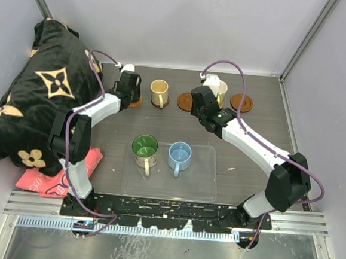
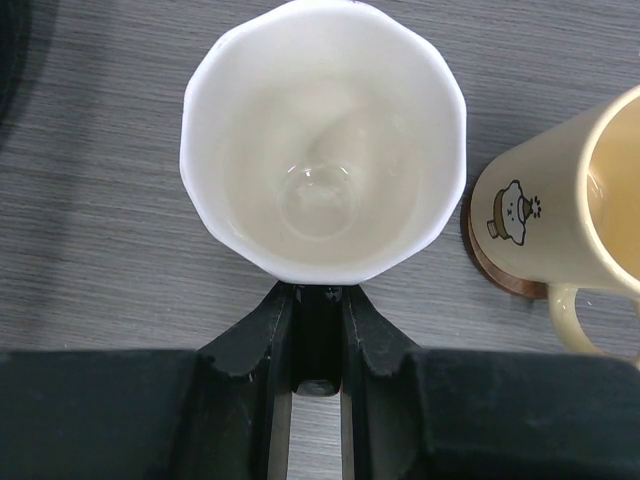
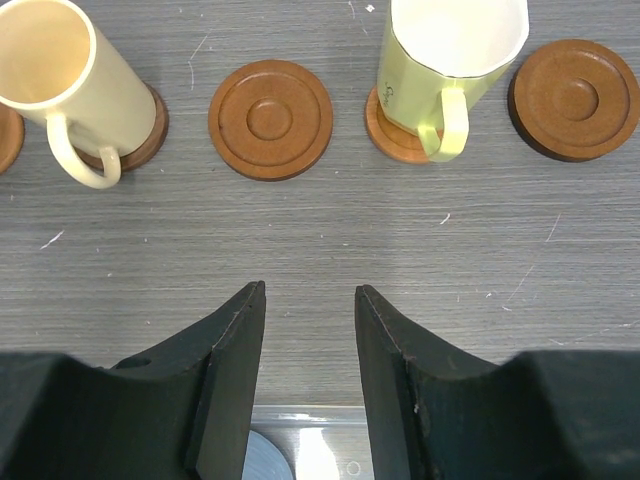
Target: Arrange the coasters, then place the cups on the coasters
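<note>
The white-lined cup (image 2: pixel 322 150) stands upright directly in front of the left gripper (image 2: pixel 318 300), whose fingers (image 2: pixel 262 340) are pressed together on the cup's dark handle. The cup's body hides whatever lies under it in the wrist view. From above, only a brown coaster edge (image 1: pixel 137 103) shows just beside that gripper, so I cannot tell whether the cup rests on it. Just right of the left gripper is the cream cup (image 2: pixel 545 215), printed with a small cartoon figure. It stands upright on a dark-brown coaster (image 2: pixel 497 272) with its handle turned toward the gripper. The right gripper (image 3: pixel 310 295) hangs over the grey wood-grain table (image 3: pixel 320 230) with its jaws spread and nothing between them. Straight ahead of it lies an empty ringed coaster (image 3: pixel 270 120). Ahead and to its left is the cream cup on its coaster. Ahead and to its right the pale yellow-green cup (image 3: pixel 455 50) sits on a reddish-brown coaster (image 3: pixel 392 135), handle toward the gripper. Just beyond that cup, farther right, lies a second empty coaster (image 3: pixel 575 98). Behind the right gripper, toward the arm bases, the clear plastic tray (image 1: pixel 204 192) holds the green-inside cup (image 1: pixel 144 146) and the light blue cup (image 1: pixel 179 154). Both are upright, side by side, with their handles pointing toward the bases. Out past the left arm, a black cloth with tan flower motifs (image 1: pixel 38 95) is heaped against the wall. A red cloth (image 1: pixel 37 177) shows at its near edge.
</note>
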Controlling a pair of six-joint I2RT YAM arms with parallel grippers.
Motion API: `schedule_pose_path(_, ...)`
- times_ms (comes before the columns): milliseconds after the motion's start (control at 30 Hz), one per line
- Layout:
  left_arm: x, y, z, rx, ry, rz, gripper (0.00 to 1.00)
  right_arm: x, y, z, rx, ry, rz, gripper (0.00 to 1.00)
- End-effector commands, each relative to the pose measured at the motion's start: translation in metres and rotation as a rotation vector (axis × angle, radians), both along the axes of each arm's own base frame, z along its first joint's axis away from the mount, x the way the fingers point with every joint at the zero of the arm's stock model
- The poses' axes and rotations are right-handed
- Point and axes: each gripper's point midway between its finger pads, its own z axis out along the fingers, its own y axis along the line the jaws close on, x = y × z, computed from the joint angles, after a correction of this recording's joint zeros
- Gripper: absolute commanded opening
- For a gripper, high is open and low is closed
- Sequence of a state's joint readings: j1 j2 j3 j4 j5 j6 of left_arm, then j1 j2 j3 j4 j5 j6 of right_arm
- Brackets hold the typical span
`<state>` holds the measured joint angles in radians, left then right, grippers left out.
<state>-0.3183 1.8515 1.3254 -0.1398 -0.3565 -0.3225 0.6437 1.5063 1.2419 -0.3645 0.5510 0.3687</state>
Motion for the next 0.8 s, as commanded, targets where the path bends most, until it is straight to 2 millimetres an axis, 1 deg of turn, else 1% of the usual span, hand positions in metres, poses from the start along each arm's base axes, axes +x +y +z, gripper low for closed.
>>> schedule_pose_path(0, 0.035, 0.000, 0.056, -0.040, -0.206, 0.036, 0.00, 0.010, 0.005, 0.024, 0.031, -0.056, 0.002, 0.47)
schedule_pose_path(200, 0.032, 0.002, 0.048, -0.037, -0.189, 0.044, 0.00, 0.009, 0.004, 0.022, 0.032, -0.052, 0.000, 0.47)
schedule_pose_path(500, 0.024, 0.004, 0.043, -0.043, -0.179, 0.049, 0.00, 0.008, 0.004, 0.021, 0.038, -0.051, -0.001, 0.47)
schedule_pose_path(633, 0.021, 0.003, 0.040, -0.043, -0.168, 0.043, 0.05, 0.007, 0.005, 0.019, 0.046, -0.044, 0.001, 0.46)
schedule_pose_path(667, 0.020, 0.004, 0.039, -0.042, -0.163, 0.044, 0.10, 0.006, 0.005, 0.018, 0.048, -0.043, 0.002, 0.46)
schedule_pose_path(767, 0.018, 0.004, 0.039, -0.046, -0.161, 0.043, 0.16, 0.006, 0.005, 0.018, 0.052, -0.041, 0.002, 0.47)
